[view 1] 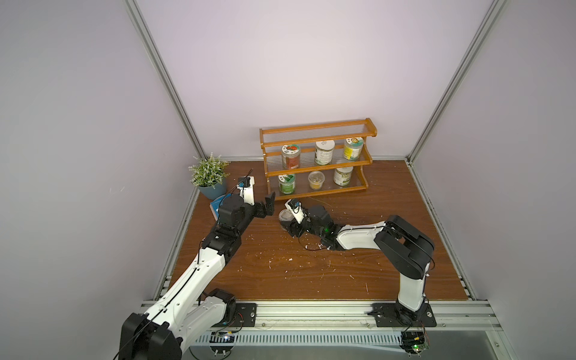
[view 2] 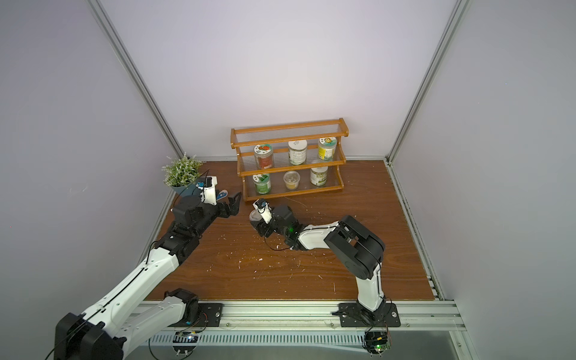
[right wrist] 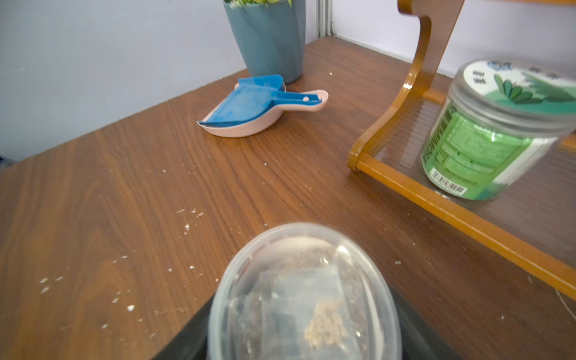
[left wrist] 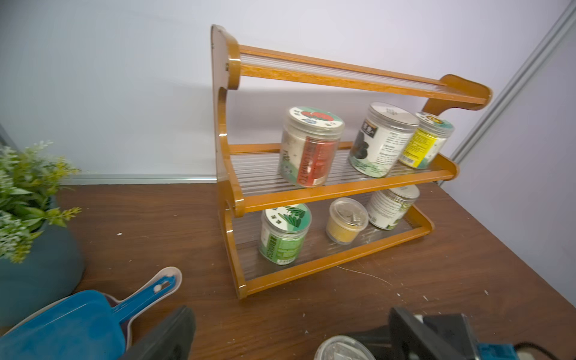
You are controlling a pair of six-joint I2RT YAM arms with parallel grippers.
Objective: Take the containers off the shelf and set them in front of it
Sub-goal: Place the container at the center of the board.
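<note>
While six containers (view 2: pixel 297 152) sit on the shelf (view 1: pixel 318 126), one is off it: the clear cup (view 1: pixel 284 215) is low over the table (view 1: pixel 311 265), just in front of the shelf's left front corner. The right gripper (view 1: pixel 288 223) has it pinched between its jaws, and I can't tell if the base touches the wood. Call it one of seven nearly delivered, not yet let go.

Six to fetch: red jar (view 1: pixel 290 157), white jar (view 1: pixel 324 152) and yellow jar (view 1: pixel 353 149) along the middle tier. On the bottom tier are the green jar (view 1: pixel 286 184), yellow cup (view 1: pixel 316 180) and pale jar (view 1: pixel 343 176). Top tier is bare.

Left gripper (view 1: pixel 267 206) hangs empty with its jaws spread wide, just off the shelf's left end. The green jar looks its nearest pick.
</note>
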